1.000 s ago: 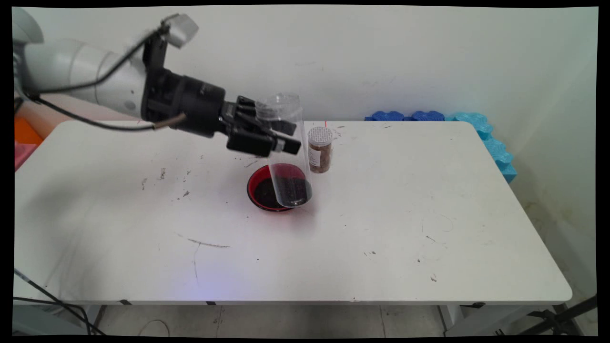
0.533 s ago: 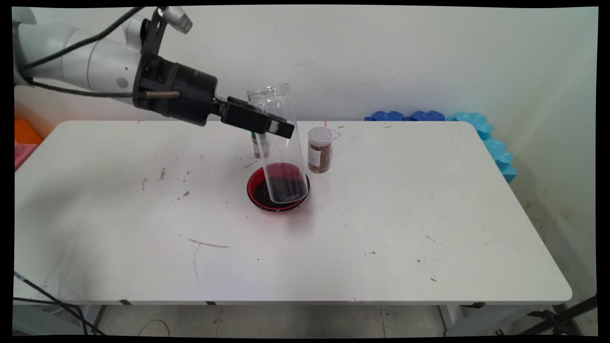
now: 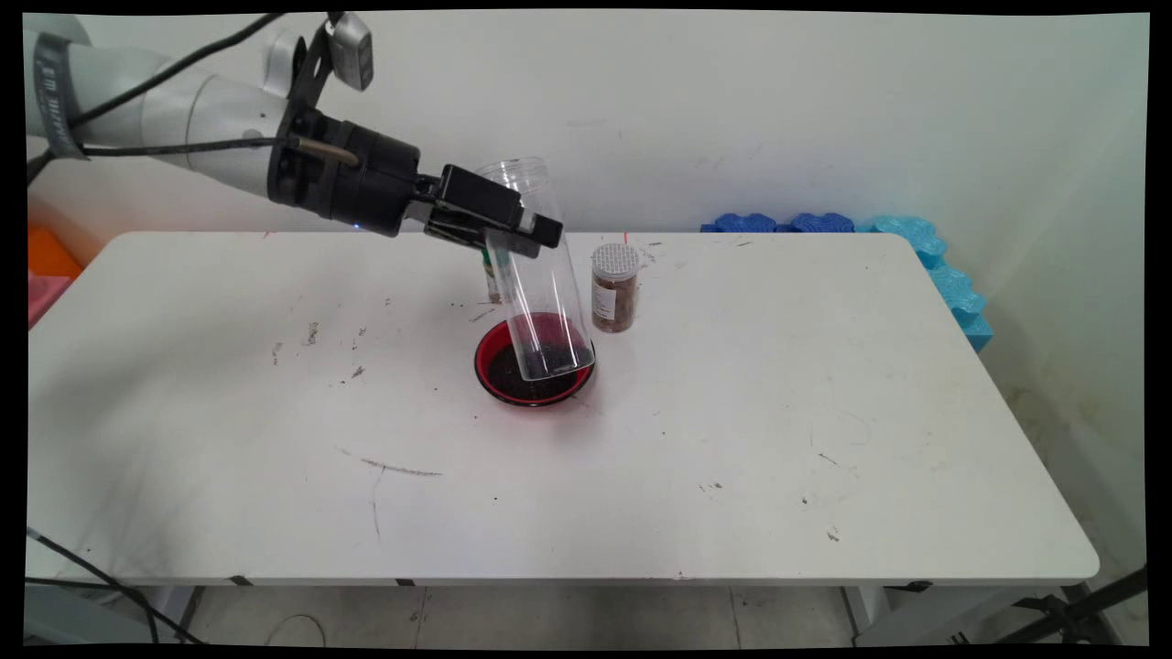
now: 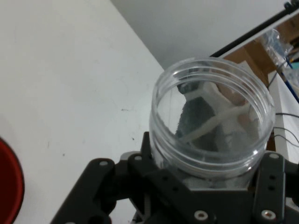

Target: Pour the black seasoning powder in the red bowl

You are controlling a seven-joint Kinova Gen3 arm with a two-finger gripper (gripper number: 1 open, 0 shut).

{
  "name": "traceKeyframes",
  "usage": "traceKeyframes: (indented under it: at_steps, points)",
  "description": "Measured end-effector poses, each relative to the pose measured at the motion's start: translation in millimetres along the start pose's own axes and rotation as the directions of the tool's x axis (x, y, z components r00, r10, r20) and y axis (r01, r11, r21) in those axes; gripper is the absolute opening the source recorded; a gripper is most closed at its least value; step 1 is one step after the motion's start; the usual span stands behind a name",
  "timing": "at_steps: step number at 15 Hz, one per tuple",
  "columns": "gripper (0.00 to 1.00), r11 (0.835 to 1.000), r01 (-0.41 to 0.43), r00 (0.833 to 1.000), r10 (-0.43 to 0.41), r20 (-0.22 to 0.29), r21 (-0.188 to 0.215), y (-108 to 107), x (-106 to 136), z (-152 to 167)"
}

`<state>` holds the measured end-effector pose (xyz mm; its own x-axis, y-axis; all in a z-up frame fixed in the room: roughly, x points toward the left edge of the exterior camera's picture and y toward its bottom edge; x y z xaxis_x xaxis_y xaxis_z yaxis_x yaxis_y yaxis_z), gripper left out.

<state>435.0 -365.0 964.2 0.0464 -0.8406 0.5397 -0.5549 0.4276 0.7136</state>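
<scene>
Clear plastic jar (image 3: 540, 275) held in the air over the red bowl (image 3: 534, 361), tilted, open mouth up and toward the arm, base low over the bowl's dark contents. Looks empty through the wall; open threaded rim (image 4: 212, 112) fills the hand view. Gripper (image 3: 504, 224) clamped on the jar's upper part just below the rim, jaws closed against its sides. Red bowl on the white bench (image 3: 732, 412), about mid-bench, holding dark granular stuff; its edge at the left margin of the hand view (image 4: 9, 186). Small lidded spice jar (image 3: 614, 286) with brown contents standing upright just behind-right of the bowl. Another small container (image 3: 497, 279) behind the clear jar, mostly hidden, can't identify. Blue foam pieces (image 3: 861, 229) against the wall past the bench's far right corner.
</scene>
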Motion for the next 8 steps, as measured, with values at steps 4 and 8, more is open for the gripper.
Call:
traceKeyframes:
  at_steps: [4,8]
  points:
    - [0.00,0.992,0.125,0.992,-0.125,0.011,0.018,-11,-1,2]
    - [0.00,0.962,0.274,0.962,-0.274,0.016,0.007,-20,-1,7]
